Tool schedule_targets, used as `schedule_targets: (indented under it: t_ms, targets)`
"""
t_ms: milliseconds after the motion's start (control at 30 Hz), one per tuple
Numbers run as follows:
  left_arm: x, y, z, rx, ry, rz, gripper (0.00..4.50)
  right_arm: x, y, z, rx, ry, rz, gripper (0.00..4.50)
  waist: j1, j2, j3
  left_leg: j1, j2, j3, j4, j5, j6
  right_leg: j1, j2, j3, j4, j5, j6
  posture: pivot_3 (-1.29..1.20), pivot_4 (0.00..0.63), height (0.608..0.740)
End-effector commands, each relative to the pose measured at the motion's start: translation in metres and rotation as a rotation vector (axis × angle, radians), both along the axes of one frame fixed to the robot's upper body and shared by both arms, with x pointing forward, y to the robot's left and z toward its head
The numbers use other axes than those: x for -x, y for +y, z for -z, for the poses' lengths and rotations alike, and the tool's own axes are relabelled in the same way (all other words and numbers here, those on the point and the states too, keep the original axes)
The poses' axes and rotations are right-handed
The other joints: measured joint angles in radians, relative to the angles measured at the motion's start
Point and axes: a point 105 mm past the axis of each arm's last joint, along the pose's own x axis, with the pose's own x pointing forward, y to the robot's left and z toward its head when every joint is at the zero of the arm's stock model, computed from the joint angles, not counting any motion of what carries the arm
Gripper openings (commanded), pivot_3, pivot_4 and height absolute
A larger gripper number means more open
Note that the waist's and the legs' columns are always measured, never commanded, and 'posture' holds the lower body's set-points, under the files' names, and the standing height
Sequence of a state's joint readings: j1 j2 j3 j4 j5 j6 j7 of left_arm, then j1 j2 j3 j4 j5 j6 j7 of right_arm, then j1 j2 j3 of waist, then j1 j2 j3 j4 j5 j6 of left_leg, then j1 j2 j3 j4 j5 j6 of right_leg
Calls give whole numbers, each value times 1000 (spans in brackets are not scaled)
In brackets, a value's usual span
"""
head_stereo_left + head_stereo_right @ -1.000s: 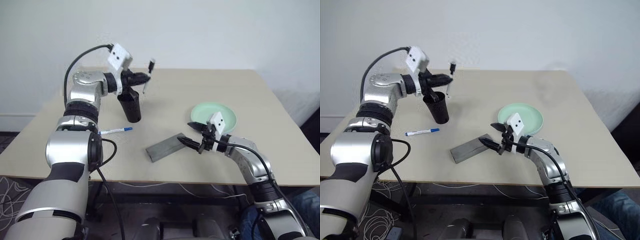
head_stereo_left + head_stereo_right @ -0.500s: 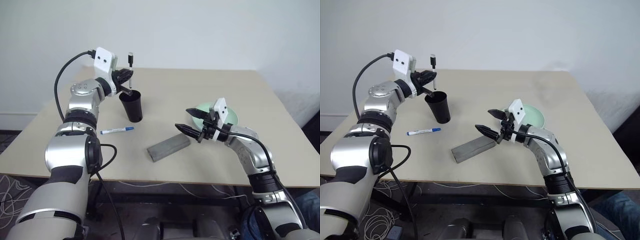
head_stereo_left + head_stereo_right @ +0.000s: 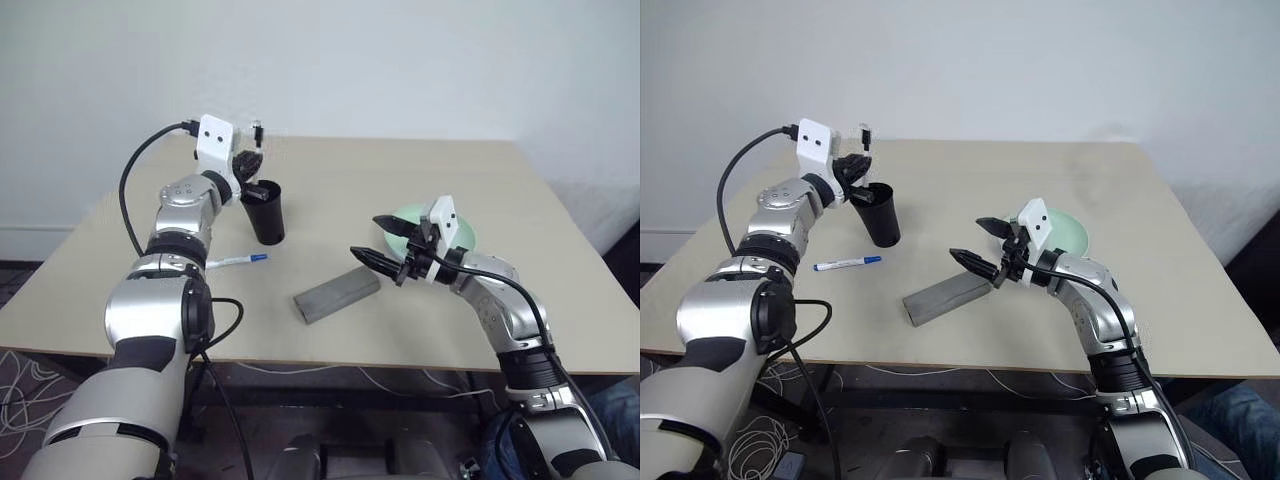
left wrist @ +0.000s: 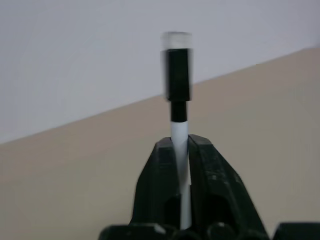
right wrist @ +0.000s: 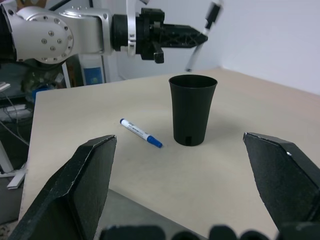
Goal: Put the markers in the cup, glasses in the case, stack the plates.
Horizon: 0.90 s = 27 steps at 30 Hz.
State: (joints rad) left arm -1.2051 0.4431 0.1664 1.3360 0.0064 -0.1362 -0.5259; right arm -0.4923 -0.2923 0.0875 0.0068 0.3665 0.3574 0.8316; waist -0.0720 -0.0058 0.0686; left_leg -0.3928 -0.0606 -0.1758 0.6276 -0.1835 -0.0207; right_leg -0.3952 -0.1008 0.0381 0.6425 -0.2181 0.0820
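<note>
My left gripper is shut on a white marker with a dark cap. It holds the marker tilted just above the mouth of the black cup. A second marker, blue-capped, lies flat on the table in front of the cup. The grey case lies closed near the table's front edge. My right gripper hovers open above the case's right end, with nothing between its fingers. Behind it sits a pale green plate, partly covered by the hand. The glasses are out of view.
The beige table stands against a white wall, and its far half and right side are bare. A black cable loops from my left wrist camera over the table's left edge.
My left gripper swung down and to the left with the marker, from beside the cup to over its mouth. My right gripper lifted off the case and stayed open.
</note>
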Motion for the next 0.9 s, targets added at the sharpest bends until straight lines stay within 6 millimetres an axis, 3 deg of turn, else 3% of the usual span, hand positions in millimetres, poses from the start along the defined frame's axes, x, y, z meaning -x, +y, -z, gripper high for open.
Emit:
schedule_targets:
  t_ms: [33,67,433,900]
  targets:
    - [-1,0,-16,-11,-70,-12,1826,4,-4,-16,-36,-53,3,4409,0,0,0,0,0,0,0,0,0,0,0,0,0,0,0,0,0,740]
    - [-1,0,-15,-9,-70,-12,2146,4,-4,-16,-35,-53,4,4409,0,0,0,0,0,0,0,0,0,0,0,0,0,0,0,0,0,740]
    - [1,1,-23,7,-90,31,2146,3,-2,-16,-30,-48,-1,4409,0,0,0,0,0,0,0,0,0,0,0,0,0,0,0,0,0,740]
    - [19,-2,-46,-117,-9,314,2146,1,3,-15,-35,-43,-12,4409,-1,0,0,0,0,0,0,0,0,0,0,0,0,0,0,0,0,740]
